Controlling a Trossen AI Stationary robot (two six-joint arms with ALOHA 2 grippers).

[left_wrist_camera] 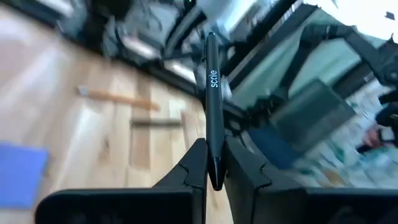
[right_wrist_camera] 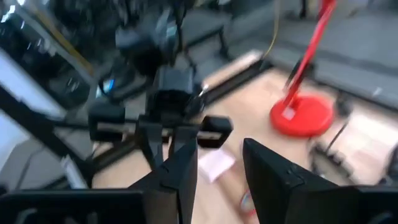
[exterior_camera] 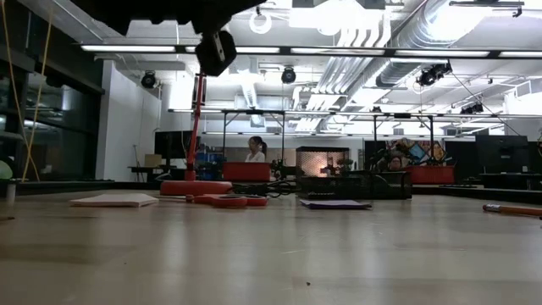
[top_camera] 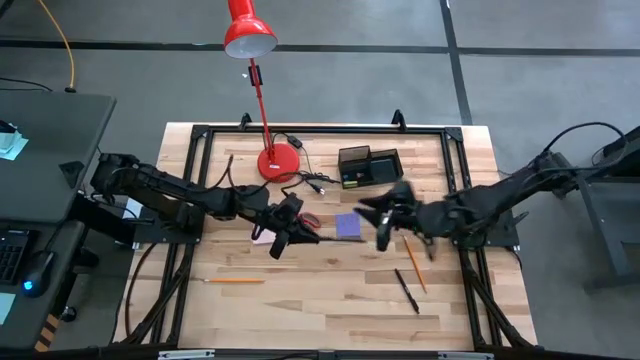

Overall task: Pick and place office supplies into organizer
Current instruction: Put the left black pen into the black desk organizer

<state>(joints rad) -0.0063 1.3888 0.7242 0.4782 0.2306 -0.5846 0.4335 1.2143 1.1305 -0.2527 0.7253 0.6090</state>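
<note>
Wooden table [top_camera: 330,290], lamp [top_camera: 262,90] at its far edge, organizer [top_camera: 368,167] beside the lamp's base – most supplies lie loose. Left claw [left_wrist_camera: 211,171], mid-table, is clenched on a black pen [left_wrist_camera: 212,106] held off the wood. Right claw [right_wrist_camera: 217,162] stands released and empty, facing it near the purple pad [top_camera: 348,225]. Left to do, I judge: scissors [top_camera: 308,219], pink pad [top_camera: 263,236], pencils [top_camera: 235,281] and another pen [top_camera: 405,290] near the front edge – the job looks barely begun.
</note>
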